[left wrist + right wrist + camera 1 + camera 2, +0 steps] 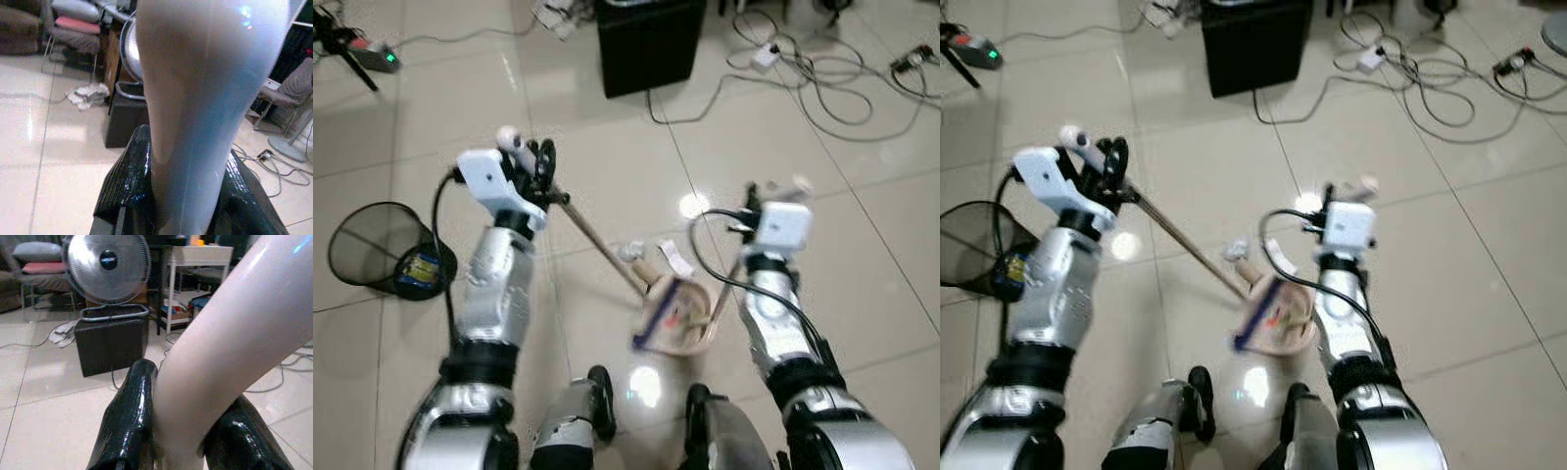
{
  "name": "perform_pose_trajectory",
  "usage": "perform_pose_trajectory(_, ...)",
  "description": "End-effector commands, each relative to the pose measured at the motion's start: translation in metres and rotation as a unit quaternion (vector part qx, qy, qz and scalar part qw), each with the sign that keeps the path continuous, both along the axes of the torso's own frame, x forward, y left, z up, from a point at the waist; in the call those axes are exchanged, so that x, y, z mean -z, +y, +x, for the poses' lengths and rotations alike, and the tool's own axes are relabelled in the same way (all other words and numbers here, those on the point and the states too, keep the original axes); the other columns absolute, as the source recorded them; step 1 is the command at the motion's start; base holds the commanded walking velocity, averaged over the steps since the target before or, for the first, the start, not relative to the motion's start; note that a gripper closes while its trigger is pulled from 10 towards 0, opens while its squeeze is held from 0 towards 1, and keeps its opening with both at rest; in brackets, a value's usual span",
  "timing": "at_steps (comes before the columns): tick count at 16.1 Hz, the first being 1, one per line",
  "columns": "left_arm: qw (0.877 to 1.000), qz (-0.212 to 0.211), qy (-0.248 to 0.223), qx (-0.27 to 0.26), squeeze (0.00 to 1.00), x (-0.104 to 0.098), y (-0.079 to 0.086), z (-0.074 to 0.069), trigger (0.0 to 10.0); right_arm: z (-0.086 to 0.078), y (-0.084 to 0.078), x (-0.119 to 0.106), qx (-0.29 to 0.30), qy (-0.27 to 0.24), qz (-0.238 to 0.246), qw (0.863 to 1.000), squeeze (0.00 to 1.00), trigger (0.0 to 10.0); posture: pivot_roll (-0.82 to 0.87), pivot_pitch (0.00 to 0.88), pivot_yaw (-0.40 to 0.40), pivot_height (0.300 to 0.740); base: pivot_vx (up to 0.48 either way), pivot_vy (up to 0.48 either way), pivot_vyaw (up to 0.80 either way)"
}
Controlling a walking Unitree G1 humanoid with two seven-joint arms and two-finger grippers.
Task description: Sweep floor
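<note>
A humanoid robot looks down at a glossy beige tiled floor (607,166), with its two silver arms reaching forward.

The left gripper (540,162) is raised at the left of the scene, its black fingers (128,181) closed on the pale handle of a broom (597,240). The thin stick slants down and to the right, to where its head meets a dustpan (677,318). From the left wrist camera the handle appears as a wide cream shaft pinched between the two fingers.

The right gripper (756,201) is clamped on the dustpan's pale handle (230,357) — the right wrist camera shows the curved white shaft held between its glossy black fingers (129,416). The dustpan is tan, resting on the floor just ahead of the robot's feet, between the two arms. Small white scraps of paper (674,257) lie on the tiles just beyond the pan.

At the robot's left stands a black mesh wastebasket (377,245), with something blue and yellow low on its side. Farther ahead sits a black box (648,44) — in the wrist views it carries a round electric fan (107,267). White and grey cables (822,83) loop across the floor at the upper right. A crumpled white cloth (88,94) lies near the box.
</note>
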State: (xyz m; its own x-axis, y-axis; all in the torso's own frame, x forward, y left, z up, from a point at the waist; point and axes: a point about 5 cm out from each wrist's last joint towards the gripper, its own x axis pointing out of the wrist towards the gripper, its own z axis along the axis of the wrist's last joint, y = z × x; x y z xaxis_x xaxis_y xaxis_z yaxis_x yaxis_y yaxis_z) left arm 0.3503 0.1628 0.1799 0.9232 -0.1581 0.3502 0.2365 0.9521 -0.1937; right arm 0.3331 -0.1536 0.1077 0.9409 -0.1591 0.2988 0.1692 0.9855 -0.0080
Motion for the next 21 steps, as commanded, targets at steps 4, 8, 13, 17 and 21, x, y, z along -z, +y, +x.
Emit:
perform_pose_trajectory(4,0.999,0.019,-0.04,0.03,0.0,-0.018,0.002,0.009,10.0,-0.004,-0.014,-0.006,0.015,-0.024,0.031,0.999,0.0,10.0,0.06,0.068,0.075,0.74,0.0,0.0,0.0)
perform_pose_trajectory(8,0.997,0.05,-0.054,-0.006,0.0,-0.034,0.029,0.02,10.0,-0.005,-0.03,-0.018,0.033,-0.049,0.056,0.997,0.0,10.0,0.04,0.028,0.073,0.74,0.0,0.0,0.0)
perform_pose_trajectory(13,0.983,0.163,0.027,-0.081,0.0,-0.012,0.062,0.024,10.0,0.009,-0.048,-0.053,0.035,-0.051,0.112,0.992,0.0,10.0,0.01,0.0,0.085,0.74,0.0,0.0,0.0)
perform_pose_trajectory(17,0.973,0.2,0.093,-0.063,0.0,0.034,0.056,0.01,10.0,0.012,-0.047,-0.092,0.007,-0.066,0.132,0.989,0.0,10.0,0.0,0.0,0.095,0.74,0.0,0.0,0.0)
perform_pose_trajectory(21,0.968,0.213,0.13,-0.038,0.0,0.078,0.046,-0.027,10.0,0.008,-0.031,-0.117,-0.047,-0.037,0.132,0.989,0.0,10.0,-0.04,0.0,0.093,0.74,0.0,0.0,0.0)
